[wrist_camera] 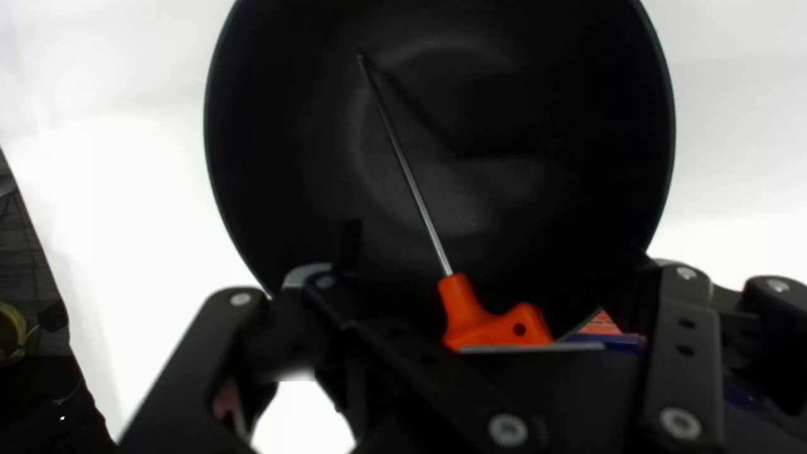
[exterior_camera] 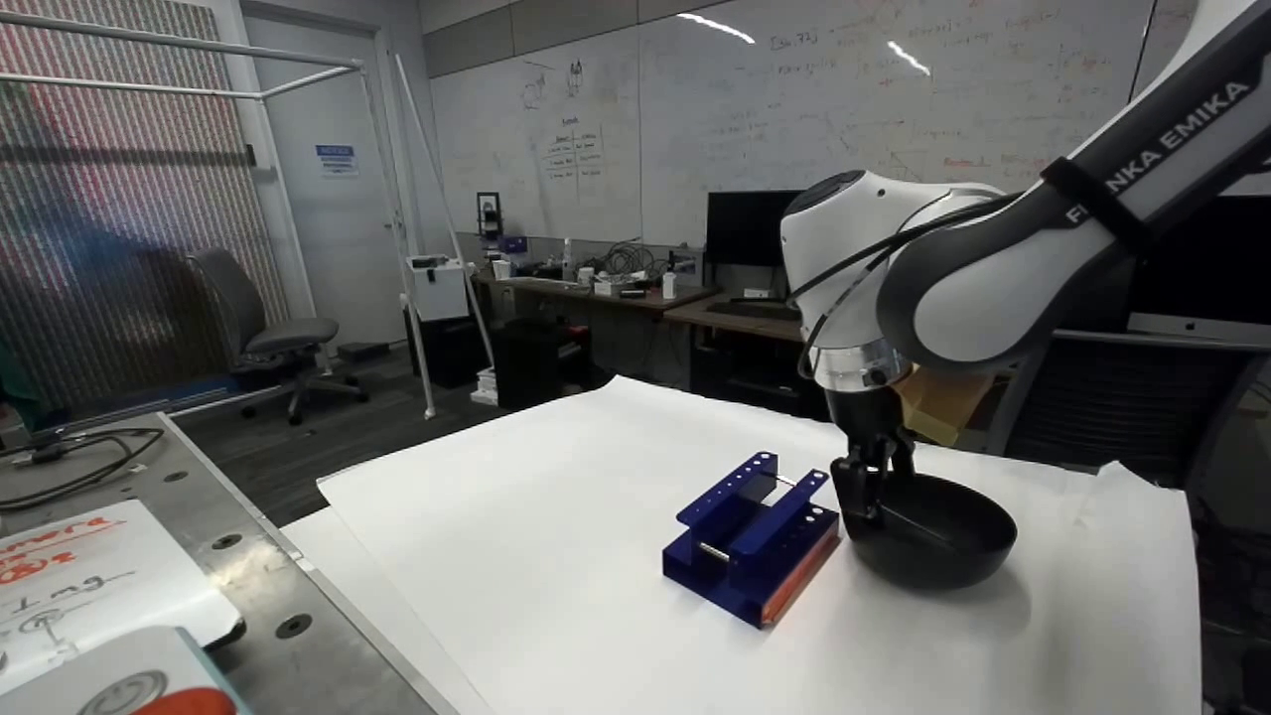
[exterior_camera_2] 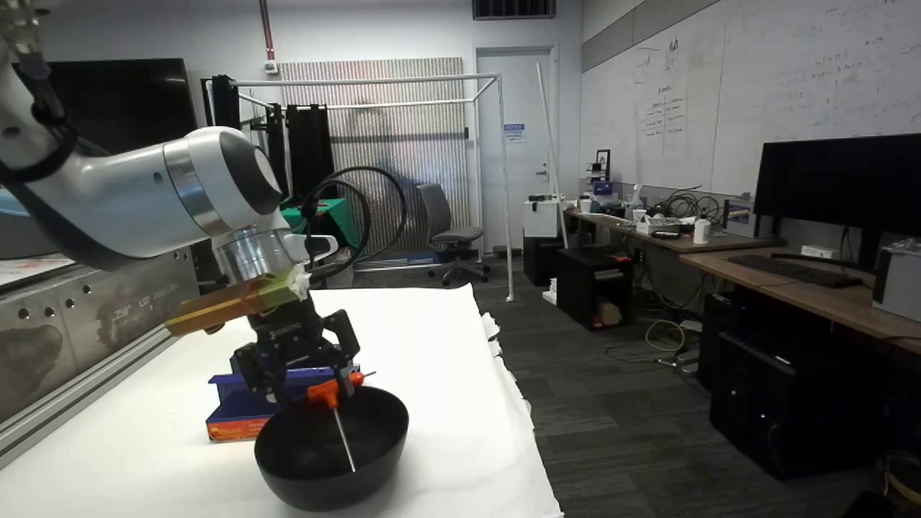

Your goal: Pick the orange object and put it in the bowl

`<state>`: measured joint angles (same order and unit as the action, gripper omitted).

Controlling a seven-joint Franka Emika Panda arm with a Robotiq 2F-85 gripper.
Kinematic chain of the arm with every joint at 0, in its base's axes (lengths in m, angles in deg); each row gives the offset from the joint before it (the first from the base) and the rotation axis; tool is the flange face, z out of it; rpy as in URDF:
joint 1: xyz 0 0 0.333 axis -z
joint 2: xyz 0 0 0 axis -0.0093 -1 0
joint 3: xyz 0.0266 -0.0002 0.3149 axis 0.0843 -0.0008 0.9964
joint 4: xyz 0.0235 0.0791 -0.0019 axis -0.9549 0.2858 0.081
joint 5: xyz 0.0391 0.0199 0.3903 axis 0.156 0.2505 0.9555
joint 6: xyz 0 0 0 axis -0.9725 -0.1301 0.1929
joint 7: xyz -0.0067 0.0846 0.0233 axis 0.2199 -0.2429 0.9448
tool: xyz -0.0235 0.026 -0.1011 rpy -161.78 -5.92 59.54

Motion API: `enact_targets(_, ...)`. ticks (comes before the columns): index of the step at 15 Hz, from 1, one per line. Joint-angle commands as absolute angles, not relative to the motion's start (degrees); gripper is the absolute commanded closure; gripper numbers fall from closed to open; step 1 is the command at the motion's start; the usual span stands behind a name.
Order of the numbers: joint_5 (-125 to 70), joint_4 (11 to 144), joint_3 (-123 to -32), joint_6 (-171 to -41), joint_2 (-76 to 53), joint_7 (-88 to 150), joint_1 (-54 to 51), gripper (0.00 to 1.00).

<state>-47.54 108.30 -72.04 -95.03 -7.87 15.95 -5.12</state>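
The orange object is a T-shaped orange handle with a thin metal shaft (wrist_camera: 463, 315). In the wrist view the shaft slants into the black bowl (wrist_camera: 567, 113), and the handle is near the rim. It also shows in an exterior view (exterior_camera_2: 325, 393), leaning in the bowl (exterior_camera_2: 327, 489). The bowl shows in an exterior view (exterior_camera: 943, 546), where the orange object is hidden. My gripper (wrist_camera: 492, 258) is open, its fingers apart on either side of the handle, with gaps visible. It also shows at the bowl's rim in both exterior views (exterior_camera_2: 309, 392) (exterior_camera: 882, 487).
A blue slotted block (exterior_camera: 745, 541) with a reddish lower edge stands close beside the bowl, and it also shows in an exterior view (exterior_camera_2: 237, 406). White paper (exterior_camera: 516, 556) covers the table. A metal bench (exterior_camera: 268, 586) runs along one side.
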Motion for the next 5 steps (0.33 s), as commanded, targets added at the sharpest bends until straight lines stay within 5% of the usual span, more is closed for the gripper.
enact_targets(1,-42.3,112.1,-72.2,-99.6,-1.9,20.4,-4.0,0.00)
enact_targets(5,-33.1,117.8,-72.1,-105.0,7.6,26.5,-2.8,0.00)
